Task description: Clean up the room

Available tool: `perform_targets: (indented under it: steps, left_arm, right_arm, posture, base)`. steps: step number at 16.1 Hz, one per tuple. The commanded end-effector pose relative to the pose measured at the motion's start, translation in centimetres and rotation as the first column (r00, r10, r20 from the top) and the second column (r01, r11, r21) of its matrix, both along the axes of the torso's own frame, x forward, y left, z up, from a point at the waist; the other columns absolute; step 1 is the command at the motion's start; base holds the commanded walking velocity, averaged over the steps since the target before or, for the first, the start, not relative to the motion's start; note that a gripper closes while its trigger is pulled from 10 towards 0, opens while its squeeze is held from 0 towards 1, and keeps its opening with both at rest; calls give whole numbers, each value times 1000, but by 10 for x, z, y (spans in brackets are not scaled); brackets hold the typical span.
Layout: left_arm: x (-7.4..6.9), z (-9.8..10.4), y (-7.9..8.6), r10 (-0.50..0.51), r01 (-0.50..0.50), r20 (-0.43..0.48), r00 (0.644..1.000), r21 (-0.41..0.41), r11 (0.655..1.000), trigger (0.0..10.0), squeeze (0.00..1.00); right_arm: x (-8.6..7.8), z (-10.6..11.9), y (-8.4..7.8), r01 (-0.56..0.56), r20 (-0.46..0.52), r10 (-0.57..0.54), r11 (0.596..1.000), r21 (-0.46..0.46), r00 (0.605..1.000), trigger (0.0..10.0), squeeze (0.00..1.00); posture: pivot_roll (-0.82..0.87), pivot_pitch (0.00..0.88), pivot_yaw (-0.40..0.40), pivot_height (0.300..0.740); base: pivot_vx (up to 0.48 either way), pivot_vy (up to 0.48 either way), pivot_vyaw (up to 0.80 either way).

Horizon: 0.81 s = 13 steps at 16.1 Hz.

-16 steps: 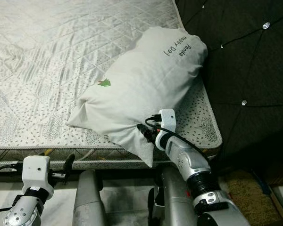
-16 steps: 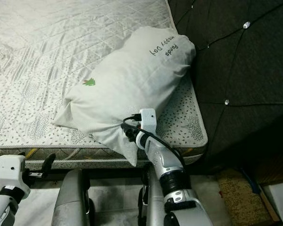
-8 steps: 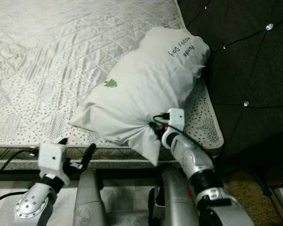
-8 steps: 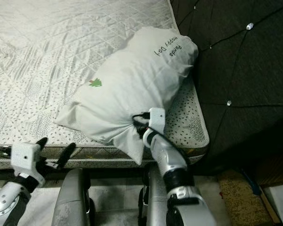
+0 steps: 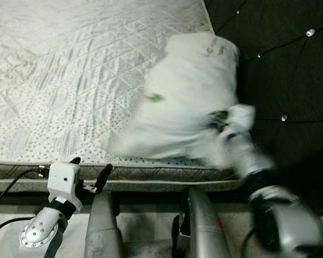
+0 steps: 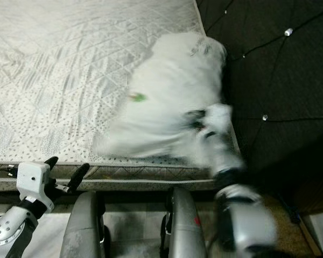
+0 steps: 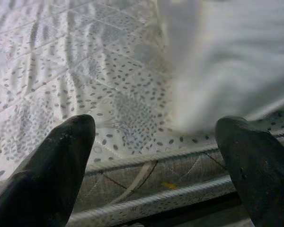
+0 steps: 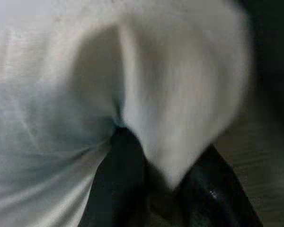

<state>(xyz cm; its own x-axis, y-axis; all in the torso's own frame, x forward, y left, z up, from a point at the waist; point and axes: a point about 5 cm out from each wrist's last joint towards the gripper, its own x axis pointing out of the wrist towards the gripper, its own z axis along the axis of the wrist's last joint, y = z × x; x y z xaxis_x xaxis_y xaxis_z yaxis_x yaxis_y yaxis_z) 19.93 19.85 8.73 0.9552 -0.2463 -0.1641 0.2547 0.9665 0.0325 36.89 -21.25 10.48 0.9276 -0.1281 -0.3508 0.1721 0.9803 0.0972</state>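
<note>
Blurred right gripper (image 8: 156, 189) pinches white pillow (image 5: 188, 102) at mattress (image 5: 59, 80) headboard-side near corner; left gripper (image 7: 156, 142) spread beside near edge.

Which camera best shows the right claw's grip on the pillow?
Right wrist view: the right claw pinches a fold of the pillow close up. Both eye views show that grip blurred; the left wrist view shows the pillow's edge.

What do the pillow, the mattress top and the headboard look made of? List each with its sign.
Pillow: soft white fabric, bunching where the right gripper pinches it.
Mattress: quilted cloth, faint sheen, stitched diamonds.
Headboard: dark tufted padding with shiny studs, possibly leather.
</note>
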Motion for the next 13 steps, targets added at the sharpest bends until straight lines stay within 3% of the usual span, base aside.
perform_targets:
  steps: [1,2,4,7,9,10,13]
  left_arm:
    - [-1,-3,-2,-2,3,-12,1000,8,1000,10000,0]
    - [-1,-4,-2,1,-1,-11,1000,9,1000,10000,0]
    - [-1,-5,-3,4,-4,-13,1000,10,1000,10000,0]
    - [-4,-7,-3,4,-3,-20,1000,13,1000,10000,0]
    - [-5,-7,-2,5,-4,-23,1000,14,1000,10000,0]
    - [-5,-8,-2,-1,1,-28,1000,17,1000,10000,0]
    - [-5,-9,-2,-12,12,-34,999,21,1000,10000,0]
  right_arm:
    - [11,43,-29,114,167,-106,993,-42,980,0,0]
    - [7,52,-54,183,193,-165,980,-80,967,0,0]
    - [-3,60,-87,285,243,-245,948,-144,938,0,0]
    - [-32,44,-115,370,270,-310,905,-210,911,0,0]
    - [-51,24,-117,369,245,-314,901,-227,917,0,0]
    - [-73,3,-111,333,209,-285,909,-250,935,0,0]
    - [-105,-20,-87,262,162,-226,931,-253,960,0,0]
  posture:
    - [119,150,-93,581]
    - [116,151,-95,581]
    - [111,154,-95,581]
    - [106,160,-97,581]
    - [97,165,-93,581]
    - [88,169,-89,581]
    - [75,176,-83,581]
  base:
    - [0,0,0]
    - [0,0,0]
    - [0,0,0]
    - [0,0,0]
    - [0,0,0]
    - [0,0,0]
    - [0,0,0]
